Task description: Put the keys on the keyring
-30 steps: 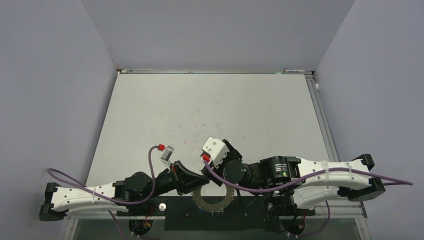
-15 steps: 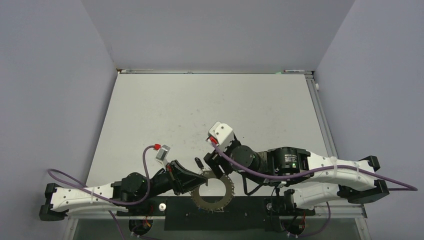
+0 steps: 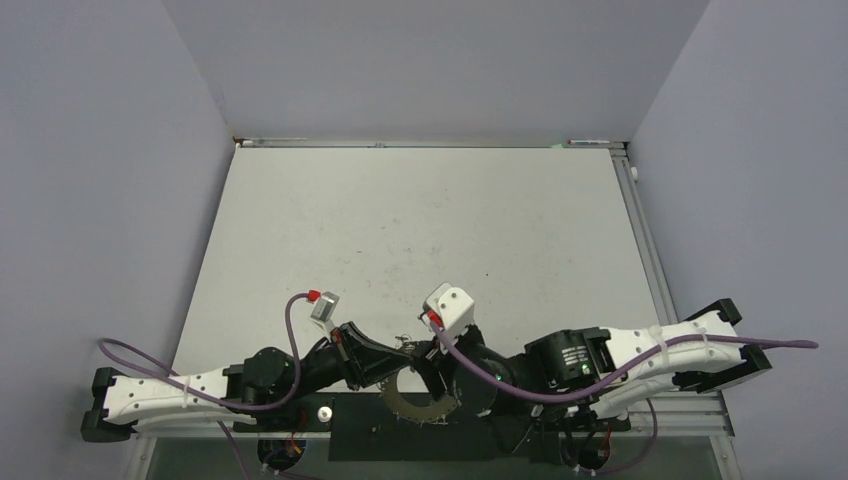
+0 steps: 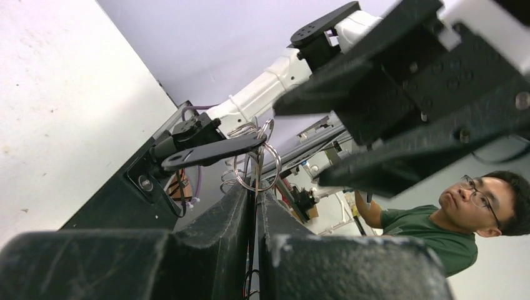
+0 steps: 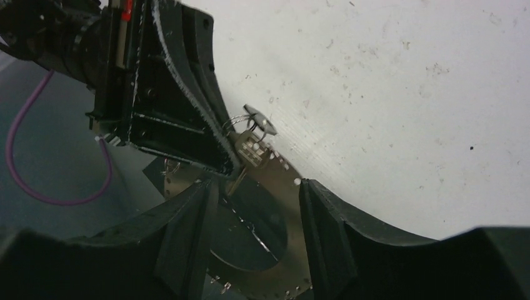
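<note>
The keyring (image 5: 290, 221), a flat grey disc fringed with wire loops, sticks out over the table's near edge (image 3: 420, 403). My left gripper (image 3: 392, 358) is shut on its rim; in the left wrist view the fingers (image 4: 237, 212) pinch the thin edge. A dark key (image 4: 209, 153) hangs by its silver loop among the ring's wire loops just past the fingertips. My right gripper (image 5: 256, 186) is open. Its two fingers straddle the disc from above, opposite the left gripper (image 5: 175, 106). A small silver piece (image 5: 256, 119) glints at the ring's rim.
The white table (image 3: 430, 230) stretches away behind both arms, with grey walls on three sides. A black base plate (image 3: 350, 430) runs along the near edge. Purple cables (image 3: 295, 330) loop off both wrists. A person in a green shirt (image 4: 475, 212) sits beyond the table.
My right arm has swung back toward the near edge and moved over the keyring, with its jaws a little narrower. The dark key on the keyring is now covered from above. The left arm has barely moved.
</note>
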### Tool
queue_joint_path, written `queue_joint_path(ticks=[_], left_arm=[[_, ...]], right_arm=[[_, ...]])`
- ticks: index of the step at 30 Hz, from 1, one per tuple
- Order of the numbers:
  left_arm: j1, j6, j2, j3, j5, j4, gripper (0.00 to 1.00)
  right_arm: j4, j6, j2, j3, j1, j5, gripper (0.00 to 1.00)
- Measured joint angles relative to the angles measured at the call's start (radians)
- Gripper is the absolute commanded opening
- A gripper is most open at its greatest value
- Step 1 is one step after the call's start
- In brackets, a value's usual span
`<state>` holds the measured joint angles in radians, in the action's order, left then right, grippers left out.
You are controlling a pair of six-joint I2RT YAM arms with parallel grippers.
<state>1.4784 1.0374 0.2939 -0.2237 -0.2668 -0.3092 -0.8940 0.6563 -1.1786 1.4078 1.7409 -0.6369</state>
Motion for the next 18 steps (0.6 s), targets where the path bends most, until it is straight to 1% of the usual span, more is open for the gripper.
queue_joint_path(ticks=[4,8,12,15,18], left_arm=[[0.000,0.011,-0.008,0.014,-0.021,-0.002,0.00],[0.000,0.025,-0.016,0.026,-0.042,-0.012,0.00],[0.000,0.032,-0.018,0.035,-0.052,-0.032,0.00],[0.000,0.033,-0.018,0.036,-0.055,-0.038,0.00],[0.000,0.032,-0.021,0.036,-0.061,-0.040,0.00]], right_arm=[[-0.043,0.080,-0.060,0.000,0.103,-0.084,0.45],[-0.031,0.138,-0.069,-0.027,0.160,-0.128,0.43],[0.006,0.180,-0.054,-0.098,0.166,-0.170,0.43],[0.053,0.187,-0.017,-0.183,0.166,-0.197,0.45],[0.098,0.187,0.014,-0.228,0.166,-0.223,0.47]])
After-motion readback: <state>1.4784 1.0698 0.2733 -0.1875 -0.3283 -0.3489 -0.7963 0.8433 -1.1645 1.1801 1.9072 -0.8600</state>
